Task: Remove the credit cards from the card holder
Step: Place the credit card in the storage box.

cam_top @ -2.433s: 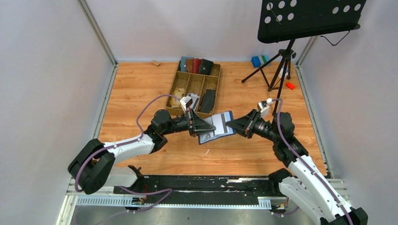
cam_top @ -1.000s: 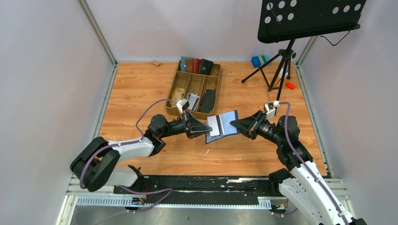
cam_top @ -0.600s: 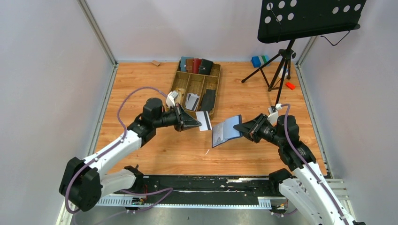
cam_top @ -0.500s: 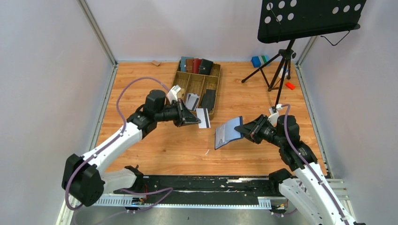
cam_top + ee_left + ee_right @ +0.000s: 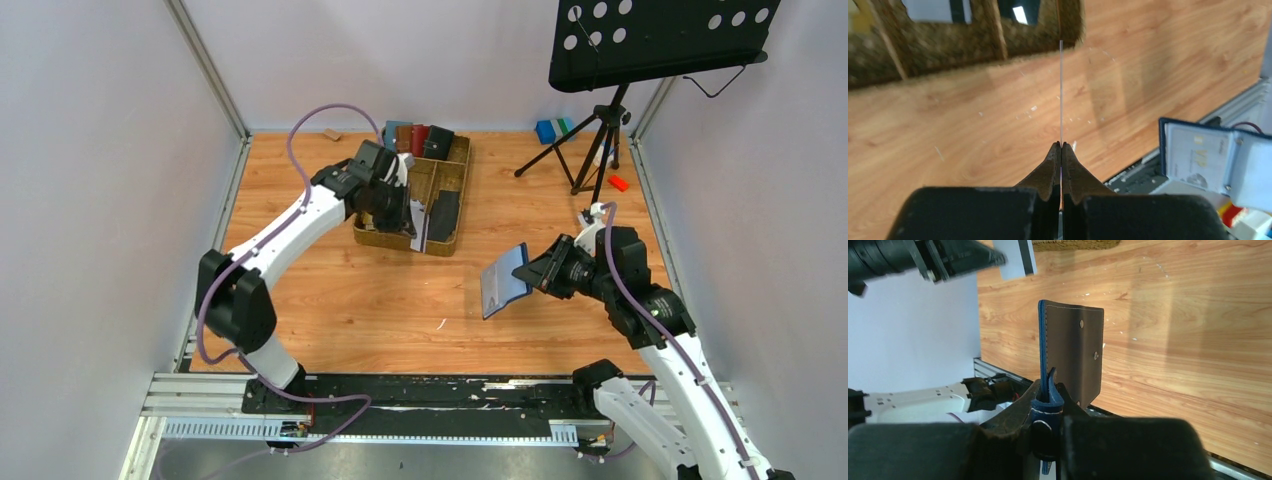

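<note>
- The left tool is pressed together on a white card with a dark stripe, pinching it by one end.
- From the left wrist, that card shows edge-on as a thin line rising straight out of the fingertips.
- The card hangs at the near edge of the woven tray, which sits toward the far edge of the worktop, about midway across.
- The right tool pinches the navy card holder at one side, with its fingers closed on the blue edge.
- The card holder is lifted off the wood over the right half of the worktop, well apart from the tray. It stands nearly upright and hangs open.
- In the left wrist view the card holder faces the camera, and a second card, pale with faint print, sits in an inner pocket.
- From the right wrist I see only the card holder's dark outer side, with two small studs.
- A row of other holders, teal, brown, red and black, stands at the tray's far end.
- A black music stand on a tripod rises by the far right corner.
</note>
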Controlling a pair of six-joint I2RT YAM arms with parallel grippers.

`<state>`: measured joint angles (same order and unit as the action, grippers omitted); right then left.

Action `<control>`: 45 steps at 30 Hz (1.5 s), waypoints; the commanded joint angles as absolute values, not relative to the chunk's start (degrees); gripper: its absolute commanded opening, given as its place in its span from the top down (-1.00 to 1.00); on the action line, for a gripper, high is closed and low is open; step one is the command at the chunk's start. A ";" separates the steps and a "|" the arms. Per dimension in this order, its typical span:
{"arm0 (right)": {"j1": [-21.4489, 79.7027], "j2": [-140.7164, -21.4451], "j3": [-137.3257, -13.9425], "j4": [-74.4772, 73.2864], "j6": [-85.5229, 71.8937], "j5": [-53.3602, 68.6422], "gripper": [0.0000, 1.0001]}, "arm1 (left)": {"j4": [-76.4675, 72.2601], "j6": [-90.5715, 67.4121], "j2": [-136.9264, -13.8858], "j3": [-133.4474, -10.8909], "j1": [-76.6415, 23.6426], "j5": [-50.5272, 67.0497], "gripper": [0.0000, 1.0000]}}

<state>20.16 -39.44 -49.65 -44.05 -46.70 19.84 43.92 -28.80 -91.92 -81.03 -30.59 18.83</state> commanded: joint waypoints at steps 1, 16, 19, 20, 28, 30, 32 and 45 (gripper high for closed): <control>19.95 -39.98 -53.92 -46.44 -39.55 19.20 1.00 | 50.74 -20.92 -98.08 -92.69 -30.07 12.21 1.00; 19.95 -46.26 -59.15 -50.72 -26.99 18.63 1.00 | 58.54 -15.97 -118.99 -116.87 -25.72 10.03 1.00; 19.95 -46.66 -59.25 -50.32 -26.15 18.72 1.00 | 58.13 -15.92 -121.99 -118.12 -24.87 11.32 1.00; 19.95 -46.82 -59.28 -50.39 -25.92 18.62 1.00 | 58.18 -15.91 -122.95 -118.85 -24.69 11.60 1.00; 19.95 -47.93 -60.08 -51.58 -24.80 16.66 1.00 | 57.26 -16.17 -127.69 -119.91 -23.56 15.37 1.00; 19.95 -47.96 -59.88 -51.59 -24.80 16.38 1.00 | 56.90 -16.17 -128.08 -119.13 -23.58 15.62 1.00; 19.94 -47.97 -59.81 -51.51 -24.83 16.41 1.00 | 56.54 -16.02 -128.28 -118.27 -23.56 15.60 1.00; 19.95 -49.24 -60.88 -51.15 -24.92 17.68 1.00 | 57.88 -16.00 -126.01 -118.50 -23.55 8.21 0.21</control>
<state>20.16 -49.54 -57.71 -52.88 -25.39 17.06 57.65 -16.53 -128.38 -117.47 -23.55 10.24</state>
